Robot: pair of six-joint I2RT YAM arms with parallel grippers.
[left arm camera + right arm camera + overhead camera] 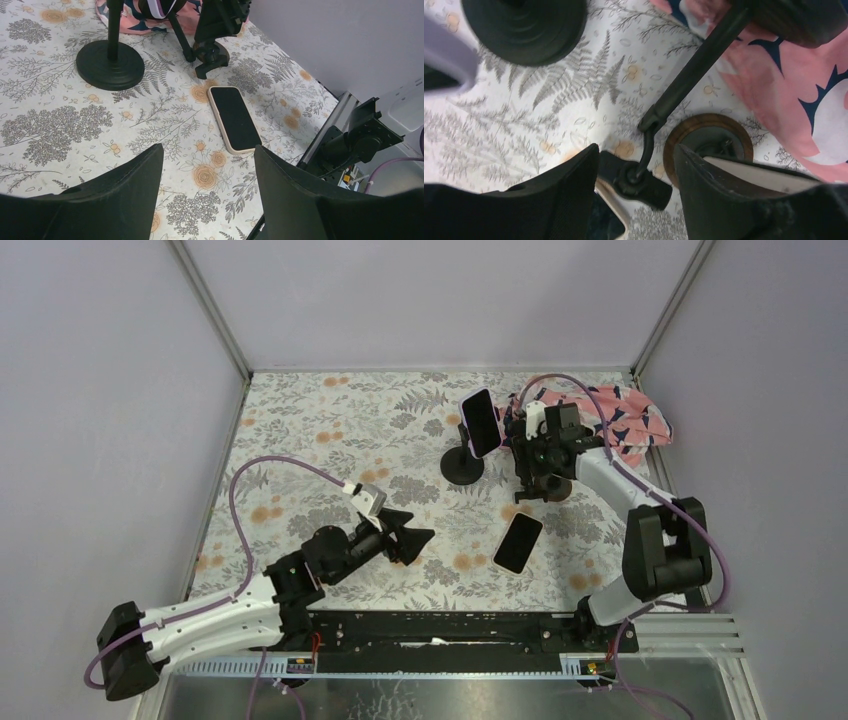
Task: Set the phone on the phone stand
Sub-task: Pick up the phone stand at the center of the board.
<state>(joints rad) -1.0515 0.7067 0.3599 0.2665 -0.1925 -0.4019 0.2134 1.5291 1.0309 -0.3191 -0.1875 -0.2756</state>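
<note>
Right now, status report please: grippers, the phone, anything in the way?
Left gripper open, empty, facing the phone. Right gripper open above the folding-arm stand. Phone lies flat, screen up, unobstructed. Another phone already sits on the black-base stand.

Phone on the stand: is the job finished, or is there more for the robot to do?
Done: one phone sits up on the black stand. In hand: nothing; the left gripper and right gripper are both open and empty. Left: a second phone lies flat on the table, with the left gripper pointed its way; if it counts too, it has yet to be picked up.
</note>
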